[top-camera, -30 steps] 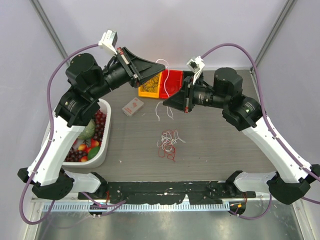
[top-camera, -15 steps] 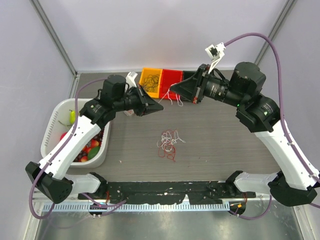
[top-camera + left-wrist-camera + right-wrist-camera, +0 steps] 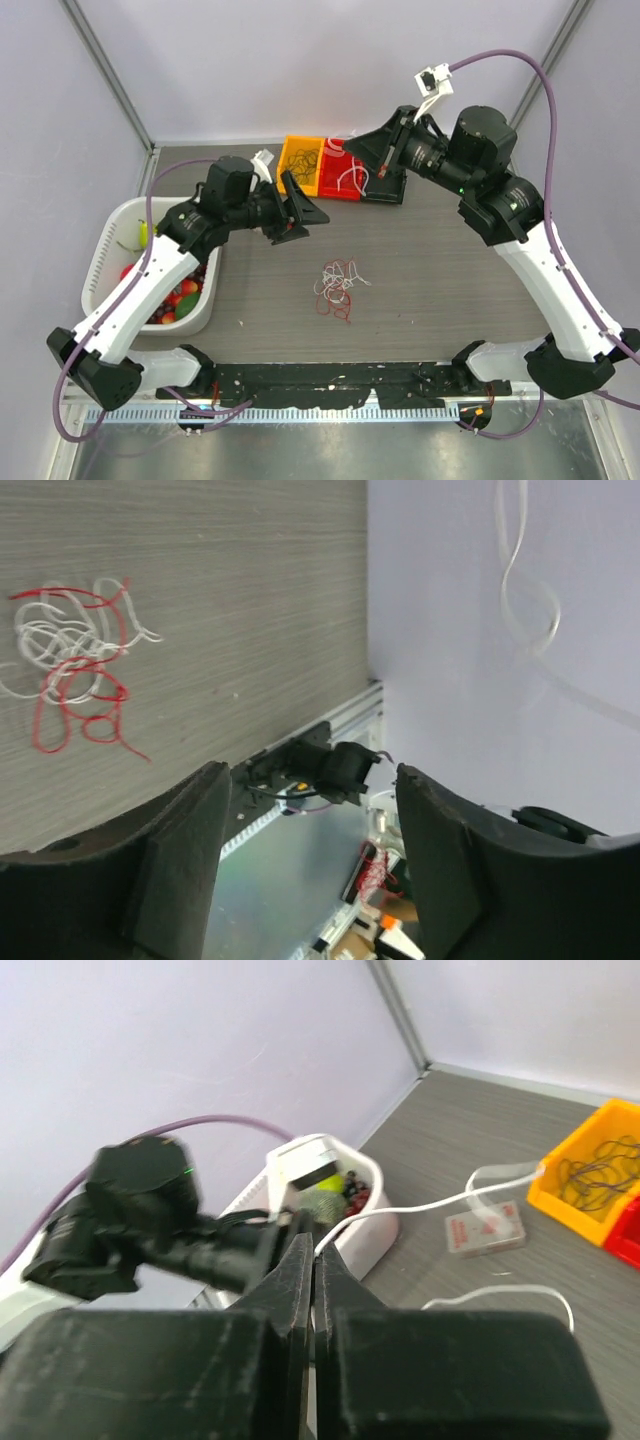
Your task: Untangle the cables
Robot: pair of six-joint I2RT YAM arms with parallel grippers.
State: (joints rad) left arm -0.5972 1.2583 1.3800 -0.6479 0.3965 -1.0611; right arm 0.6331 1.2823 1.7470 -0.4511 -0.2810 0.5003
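Note:
A loose tangle of red and white cables (image 3: 338,285) lies mid-table; the left wrist view has it at the upper left (image 3: 70,670). A separate white cable (image 3: 350,180) dangles over the red bin (image 3: 332,160) from my right gripper (image 3: 349,153), whose jaws are shut on it (image 3: 313,1245). The strand (image 3: 430,1205) runs off to the right from the tips. My left gripper (image 3: 302,210) hovers in front of the bins, open (image 3: 310,772) with nothing between its fingers. The hanging white cable (image 3: 520,580) shows ahead of it. Thin dark loops lie in the yellow bin (image 3: 292,178).
A white basket (image 3: 105,250) of fruit stands at the left edge under the left arm. A black bin (image 3: 385,190) sits right of the red one at the back. A small white card (image 3: 485,1230) lies on the table near the bins.
My left gripper has opened and let go of the white cable that was stretched between both grippers. The right gripper has lifted back over the bins, still holding that cable.

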